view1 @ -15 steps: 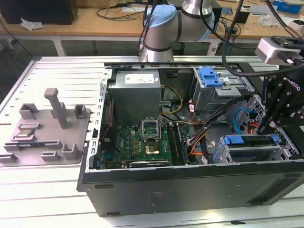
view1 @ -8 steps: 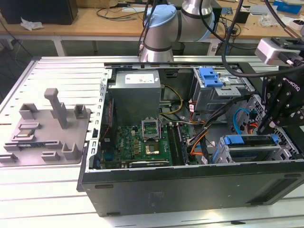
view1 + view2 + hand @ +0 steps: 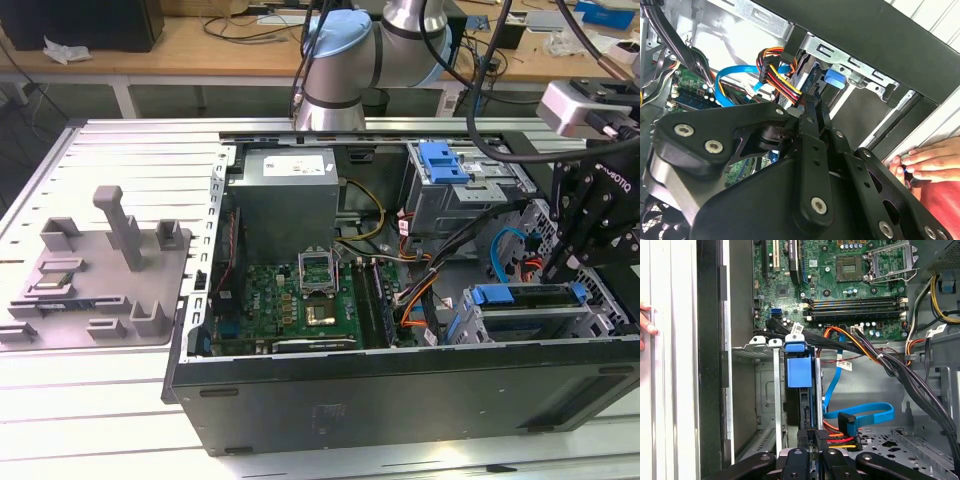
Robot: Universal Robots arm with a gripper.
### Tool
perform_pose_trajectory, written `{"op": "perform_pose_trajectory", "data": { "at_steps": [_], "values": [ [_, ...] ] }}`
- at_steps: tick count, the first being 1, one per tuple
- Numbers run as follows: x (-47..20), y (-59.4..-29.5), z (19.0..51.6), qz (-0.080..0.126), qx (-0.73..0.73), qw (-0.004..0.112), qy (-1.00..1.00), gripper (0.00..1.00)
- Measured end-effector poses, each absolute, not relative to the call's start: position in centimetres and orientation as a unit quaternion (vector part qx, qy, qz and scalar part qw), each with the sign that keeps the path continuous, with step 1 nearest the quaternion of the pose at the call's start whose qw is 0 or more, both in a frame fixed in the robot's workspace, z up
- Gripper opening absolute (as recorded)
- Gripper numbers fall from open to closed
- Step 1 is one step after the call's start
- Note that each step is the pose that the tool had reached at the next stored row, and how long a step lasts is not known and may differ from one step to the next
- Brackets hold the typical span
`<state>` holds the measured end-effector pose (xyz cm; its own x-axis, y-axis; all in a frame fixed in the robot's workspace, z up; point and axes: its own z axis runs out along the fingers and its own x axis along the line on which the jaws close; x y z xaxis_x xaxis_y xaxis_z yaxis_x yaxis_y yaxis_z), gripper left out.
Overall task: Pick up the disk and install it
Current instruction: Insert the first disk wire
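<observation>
Workshop setting: an open computer case (image 3: 400, 390) lies on its side on a slatted metal table (image 3: 100, 420). The disk (image 3: 800, 372) stands on edge in the drive bay at the case's corner, blue rails between the bay's metal guides. The claw (image 3: 813, 440) is narrow and, as far as can be judged, closed on the disk's near end.

Hazards noted:
- The power leads (image 3: 840, 441) and the blue data cable (image 3: 865, 415) lie just beside the claw and could snag or get pinched.
- A tilted disk could jam in the guides.
- A person's hands are over the table beside the case, near the arm, so contact is possible.
</observation>
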<state>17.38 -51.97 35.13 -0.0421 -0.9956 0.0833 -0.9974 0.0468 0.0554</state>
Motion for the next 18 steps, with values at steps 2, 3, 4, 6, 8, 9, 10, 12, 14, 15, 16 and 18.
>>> {"op": "perform_pose_trajectory", "data": {
  "at_steps": [2, 3, 4, 6, 8, 9, 10, 12, 14, 15, 16, 18],
  "values": [
    [17.41, -51.97, 35.11, 0.009, 0.691, 0.049, -0.721, 0.17],
    [17.41, -51.97, 35.09, 0.009, 0.691, 0.049, -0.721, 0.17],
    [17.41, -51.97, 35.08, 0.009, 0.691, 0.049, -0.721, 0.17],
    [17.41, -51.97, 35.05, 0.009, 0.692, 0.049, -0.721, 0.17],
    [17.41, -51.97, 34.99, 0.009, 0.692, 0.049, -0.72, 0.17],
    [17.41, -51.97, 34.97, 0.009, 0.692, 0.049, -0.72, 0.17],
    [17.41, -51.97, 34.95, 0.009, 0.692, 0.049, -0.72, 0.17],
    [17.41, -51.97, 34.93, 0.009, 0.693, 0.049, -0.719, 0.17],
    [17.42, -51.97, 34.9, 0.009, 0.693, 0.049, -0.719, 0.17],
    [17.41, -51.97, 34.89, 0.009, 0.693, 0.049, -0.719, 0.17],
    [17.42, -51.97, 34.88, 0.009, 0.693, 0.049, -0.719, 0.17],
    [17.41, -51.97, 34.84, 0.009, 0.694, 0.049, -0.718, 0.17]
  ]
}}
